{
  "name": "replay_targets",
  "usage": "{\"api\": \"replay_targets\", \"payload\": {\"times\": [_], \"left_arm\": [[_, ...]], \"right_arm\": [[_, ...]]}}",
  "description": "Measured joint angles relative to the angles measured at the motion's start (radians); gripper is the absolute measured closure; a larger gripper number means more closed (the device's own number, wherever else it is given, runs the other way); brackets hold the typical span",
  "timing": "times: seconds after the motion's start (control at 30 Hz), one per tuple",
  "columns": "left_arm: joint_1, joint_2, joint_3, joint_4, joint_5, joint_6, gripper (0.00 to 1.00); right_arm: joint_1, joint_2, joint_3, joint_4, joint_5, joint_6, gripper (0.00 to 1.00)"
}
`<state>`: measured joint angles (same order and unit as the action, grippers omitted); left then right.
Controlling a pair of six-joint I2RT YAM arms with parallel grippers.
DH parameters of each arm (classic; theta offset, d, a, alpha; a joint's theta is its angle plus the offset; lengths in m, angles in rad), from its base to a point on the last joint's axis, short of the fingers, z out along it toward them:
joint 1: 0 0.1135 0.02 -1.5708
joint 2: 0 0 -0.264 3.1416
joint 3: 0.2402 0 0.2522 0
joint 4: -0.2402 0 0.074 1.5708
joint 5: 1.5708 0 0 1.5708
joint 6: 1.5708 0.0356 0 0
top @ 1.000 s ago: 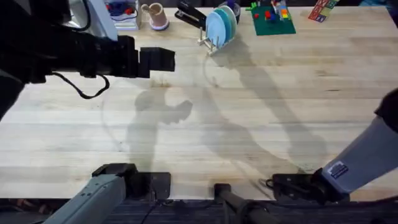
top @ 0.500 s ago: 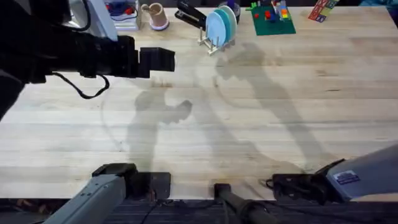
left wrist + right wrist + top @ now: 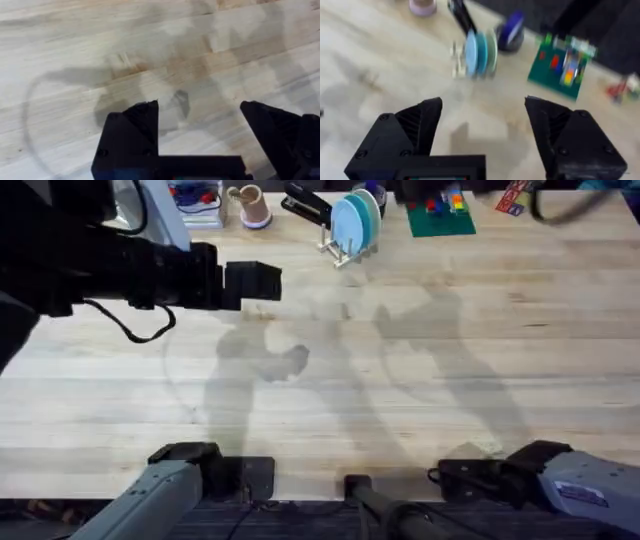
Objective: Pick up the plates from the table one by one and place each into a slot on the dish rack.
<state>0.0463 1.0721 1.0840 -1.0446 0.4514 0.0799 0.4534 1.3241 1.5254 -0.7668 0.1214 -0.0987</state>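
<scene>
The plates (image 3: 356, 222) stand upright on edge, side by side, in the slots of the dish rack (image 3: 338, 250), which sits at the far edge of the desk (image 3: 400, 380), a little right of centre. In the right wrist view the plates (image 3: 479, 53) and the rack (image 3: 457, 62) appear well ahead of the right pincer (image 3: 482, 132), whose jaws stand wide apart with nothing between them. The left pincer (image 3: 202, 132) hangs above bare desk boards (image 3: 75, 50), jaws likewise spread wide and empty. Near the rack, along the far edge, stand a pink mug (image 3: 248, 204), a black stapler (image 3: 305, 205) and a green board with coloured blocks (image 3: 440, 210).
</scene>
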Motion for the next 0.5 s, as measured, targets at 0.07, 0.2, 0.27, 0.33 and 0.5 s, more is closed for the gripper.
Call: {"api": "replay_targets", "payload": {"times": [0.07, 0.2, 0.27, 0.33, 0.5], "left_arm": [[0.0, 0.0, 0.001, -0.012, 0.0, 0.0, 0.006], [0.0, 0.0, 0.017, -0.043, 0.0, 0.008, 0.006], [0.0, 0.0, 0.032, -0.056, -0.001, 0.019, 0.006], [0.0, 0.0, 0.045, -0.064, -0.001, 0.027, 0.006], [0.0, 0.0, 0.056, -0.067, -0.003, 0.037, 0.006]], "right_arm": [[0.0, -0.037, -0.017, -0.114, 0.007, 0.036, 0.007], [0.0, -0.054, -0.031, -0.263, 0.014, 0.098, 0.007], [0.0, -0.05, -0.035, -0.271, 0.014, 0.118, 0.007], [0.0, -0.049, -0.035, -0.271, 0.014, 0.129, 0.006], [0.0, -0.049, -0.035, -0.262, 0.015, 0.145, 0.006]]}}
